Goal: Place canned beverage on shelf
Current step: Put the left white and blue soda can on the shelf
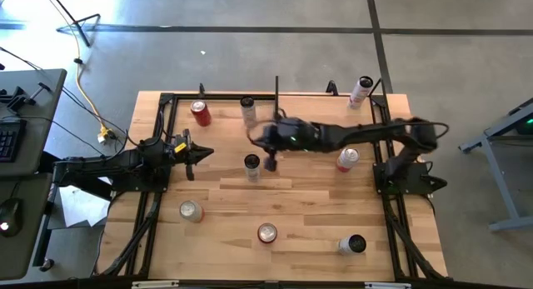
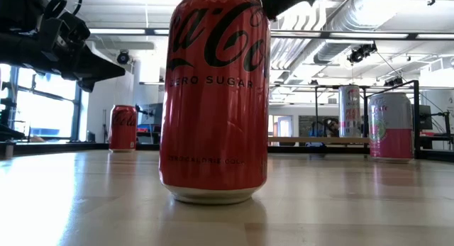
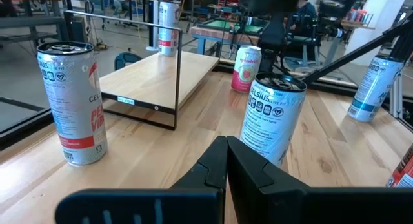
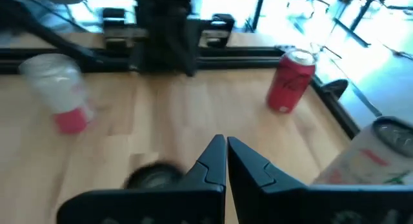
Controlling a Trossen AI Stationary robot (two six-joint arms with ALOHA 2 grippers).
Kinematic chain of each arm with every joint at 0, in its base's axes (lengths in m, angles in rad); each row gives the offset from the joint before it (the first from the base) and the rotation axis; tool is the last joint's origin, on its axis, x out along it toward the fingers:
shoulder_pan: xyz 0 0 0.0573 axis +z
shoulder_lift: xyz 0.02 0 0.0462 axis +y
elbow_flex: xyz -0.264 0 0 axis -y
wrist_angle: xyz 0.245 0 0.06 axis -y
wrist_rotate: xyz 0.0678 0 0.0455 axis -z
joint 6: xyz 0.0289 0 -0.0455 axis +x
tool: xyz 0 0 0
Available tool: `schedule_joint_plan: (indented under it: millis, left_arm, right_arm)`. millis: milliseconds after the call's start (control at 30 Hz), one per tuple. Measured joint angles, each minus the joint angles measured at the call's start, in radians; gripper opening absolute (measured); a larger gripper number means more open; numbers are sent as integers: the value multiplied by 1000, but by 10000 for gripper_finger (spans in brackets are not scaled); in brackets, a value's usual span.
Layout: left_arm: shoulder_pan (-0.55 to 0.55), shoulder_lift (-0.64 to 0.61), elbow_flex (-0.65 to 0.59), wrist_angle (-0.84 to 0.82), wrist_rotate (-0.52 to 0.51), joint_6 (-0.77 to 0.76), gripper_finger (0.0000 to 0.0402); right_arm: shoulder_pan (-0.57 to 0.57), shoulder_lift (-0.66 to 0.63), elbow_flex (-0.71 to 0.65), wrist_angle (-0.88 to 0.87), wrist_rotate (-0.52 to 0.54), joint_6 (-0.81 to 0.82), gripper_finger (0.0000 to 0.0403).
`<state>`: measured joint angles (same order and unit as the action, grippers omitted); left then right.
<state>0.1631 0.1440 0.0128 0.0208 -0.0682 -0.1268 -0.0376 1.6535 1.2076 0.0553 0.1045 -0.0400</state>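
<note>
Cans point(image 1: 251, 165) scattered on table point(image 1: 316, 214), one on shelf point(image 3: 169, 72); both arms' fingers closed, empty; most placing left.

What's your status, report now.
Right hand shut, empty, beside the Celsius can. Left hand shut, waiting at table's left. Shelf holds one can at its far end.

The shelf point(image 1: 275, 168) plank lay mostly bare at the table's point(image 1: 400, 247) back right, its black upright open frame standing at one end; cans point(image 1: 251, 166) crowded its sides, while the table's near edge stayed roomier
</note>
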Motion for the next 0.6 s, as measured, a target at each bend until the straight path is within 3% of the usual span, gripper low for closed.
schedule_joint_plan:
  millis: [133, 267, 433, 600]
  left_arm:
    - [0, 0, 0, 0, -13, 0, 0]
    - [0, 0, 0, 0, -21, 0, 0]
    - [0, 0, 0, 1, -33, 0, 0]
    - [0, 1, 0, 2, -34, 0, 0]
  right_arm:
    - [46, -111, -163, 76, -9, 13, 0]
    - [64, -138, -248, 104, -7, 40, 0]
    - [67, -113, -248, 140, -40, 65, 5]
    - [81, -60, -192, 149, -99, 43, 68]
